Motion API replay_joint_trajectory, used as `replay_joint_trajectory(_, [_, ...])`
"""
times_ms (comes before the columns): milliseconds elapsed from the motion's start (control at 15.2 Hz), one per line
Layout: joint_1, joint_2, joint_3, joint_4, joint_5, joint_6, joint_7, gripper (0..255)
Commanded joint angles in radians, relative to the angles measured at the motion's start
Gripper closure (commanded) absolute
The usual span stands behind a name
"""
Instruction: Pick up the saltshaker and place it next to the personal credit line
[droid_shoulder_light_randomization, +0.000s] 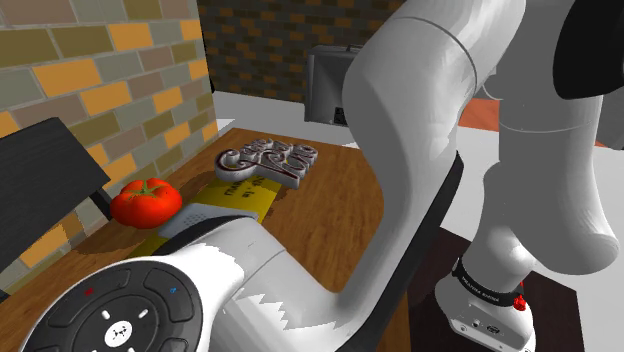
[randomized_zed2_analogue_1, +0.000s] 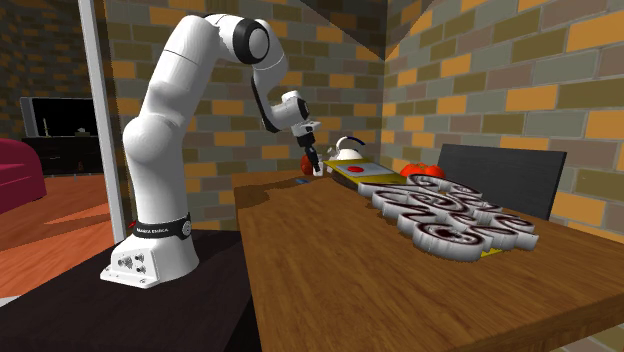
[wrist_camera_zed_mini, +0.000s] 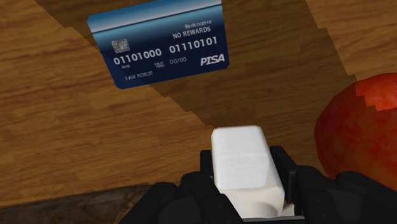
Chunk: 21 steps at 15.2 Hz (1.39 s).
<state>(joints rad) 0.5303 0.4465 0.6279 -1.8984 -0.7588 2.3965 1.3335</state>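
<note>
Clamped in my black gripper (wrist_camera_zed_mini: 245, 170) is the saltshaker (wrist_camera_zed_mini: 240, 156), a plain white rounded block, over the wood-grain table (wrist_camera_zed_mini: 70, 127); the glossy blue credit card (wrist_camera_zed_mini: 162, 44) lies flat beyond it, a smooth red fruit (wrist_camera_zed_mini: 362, 127) nearby.

Multicoloured brick walls (randomized_zed2_analogue_1: 480, 60) enclosed a wooden table (randomized_zed2_analogue_1: 330, 270), a dark chair (randomized_zed2_analogue_1: 500, 170) beside it, and a red sofa (randomized_zed2_analogue_1: 15, 165) on orange floor (randomized_zed2_analogue_1: 60, 225).

The desk (wrist_camera_zed_mini: 57, 127) is brown wood with a streaked grain and a dull finish. The card (wrist_camera_zed_mini: 162, 48) looks like smooth blue plastic with a faint sheen. The saltshaker (wrist_camera_zed_mini: 238, 149) is plain matt white; I cannot tell its material. The tomato (droid_shoulder_light_randomization: 146, 202) has glossy red skin. The claw (randomized_zed2_analogue_1: 316, 166) is matt black.
</note>
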Motion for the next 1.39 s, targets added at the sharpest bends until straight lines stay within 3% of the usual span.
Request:
replay_joint_trajectory(0, [0.001,0.001,-0.001,0.000,-0.001,0.001,0.001,255])
replay_joint_trajectory(264, [0.001,0.001,-0.001,0.000,-0.001,0.001,0.001,255])
replay_joint_trajectory(330, [0.001,0.001,-0.001,0.000,-0.001,0.001,0.001,0])
replay_joint_trajectory(660, [0.001,0.001,-0.001,0.000,-0.002,0.001,0.001,0])
replay_joint_trajectory(924, [-0.037,-0.106,0.060,-0.026,0.098,-0.054,-0.054,0])
replay_joint_trajectory(1320, [-0.037,-0.106,0.060,-0.026,0.098,-0.054,-0.055,0])
